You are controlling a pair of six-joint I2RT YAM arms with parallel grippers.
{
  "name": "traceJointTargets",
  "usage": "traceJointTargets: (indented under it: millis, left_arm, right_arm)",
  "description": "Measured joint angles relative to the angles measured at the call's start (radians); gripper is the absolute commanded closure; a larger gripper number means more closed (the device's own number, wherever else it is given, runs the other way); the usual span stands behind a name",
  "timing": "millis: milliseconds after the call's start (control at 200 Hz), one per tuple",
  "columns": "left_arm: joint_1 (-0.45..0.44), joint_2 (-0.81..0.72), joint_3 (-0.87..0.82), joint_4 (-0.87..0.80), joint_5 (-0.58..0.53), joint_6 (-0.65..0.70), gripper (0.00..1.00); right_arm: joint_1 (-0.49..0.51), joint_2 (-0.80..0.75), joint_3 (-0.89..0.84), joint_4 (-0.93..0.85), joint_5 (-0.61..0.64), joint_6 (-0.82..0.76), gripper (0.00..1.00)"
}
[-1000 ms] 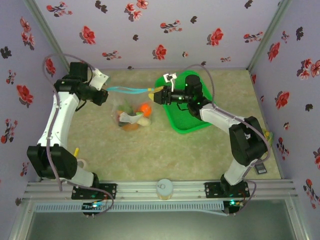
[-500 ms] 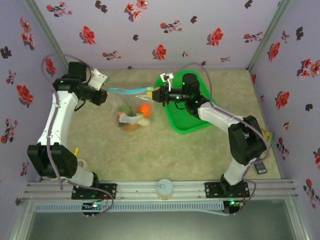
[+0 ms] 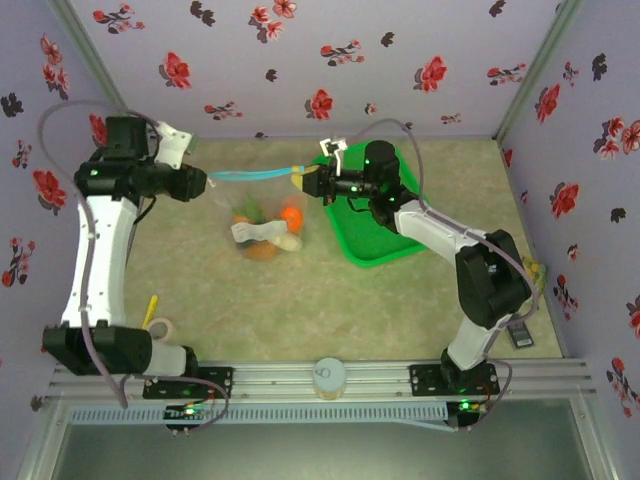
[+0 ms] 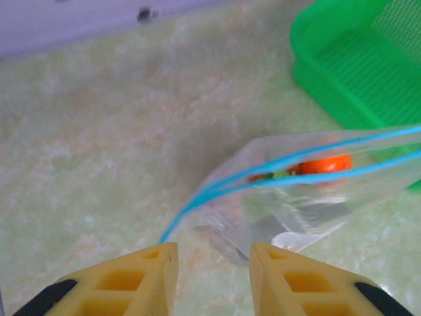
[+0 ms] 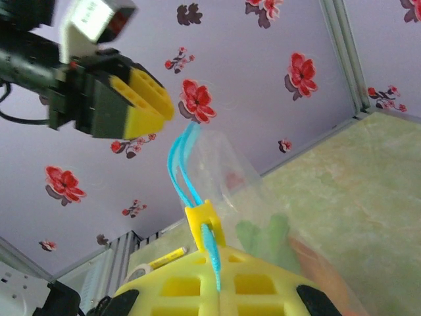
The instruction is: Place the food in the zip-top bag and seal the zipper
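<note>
The zip-top bag (image 3: 262,205) hangs clear above the table with the food at its bottom: an orange (image 3: 291,215), a white piece (image 3: 258,232) and brownish lumps. Its zipper (image 3: 255,176) stretches as a light-blue strip between the two arms. My right gripper (image 3: 306,180) is shut on the strip's right end; in the right wrist view the zipper (image 5: 179,164) runs through a yellow slider (image 5: 206,224) into the closed gripper (image 5: 220,253). My left gripper (image 4: 214,253) stands open, the zipper (image 4: 296,164) ending just ahead of its left finger. The orange (image 4: 327,164) shows through the plastic.
A green basket (image 3: 375,240) sits under the right arm, right of the bag. A tape roll (image 3: 160,328) and a yellow marker (image 3: 152,305) lie near the left arm's base. Small items (image 3: 535,270) rest by the right wall.
My left gripper has opened off the zipper's left end and drawn back to the left. My right gripper has shut on the zipper's right end.
</note>
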Motion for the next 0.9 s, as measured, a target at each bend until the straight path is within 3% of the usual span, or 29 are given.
traceJointTargets:
  millis: [250, 470, 675, 900]
  left_arm:
    - [-0.034, -0.073, 0.103, 0.047, 0.145, -0.028, 0.58]
    - [-0.171, 0.066, 0.177, 0.049, 0.188, 0.038, 0.55]
    - [-0.299, 0.242, 0.329, 0.009, 0.143, 0.139, 0.51]
    - [-0.341, 0.362, 0.486, -0.052, 0.117, 0.224, 0.51]
  right_arm:
    - [0.001, 0.09, 0.064, 0.148, -0.084, 0.161, 1.0]
    - [0.001, 0.175, 0.119, 0.322, -0.159, 0.365, 1.0]
    - [0.001, 0.173, 0.136, 0.24, -0.186, 0.33, 1.0]
    - [0.002, 0.15, 0.156, 0.003, -0.186, 0.172, 1.0]
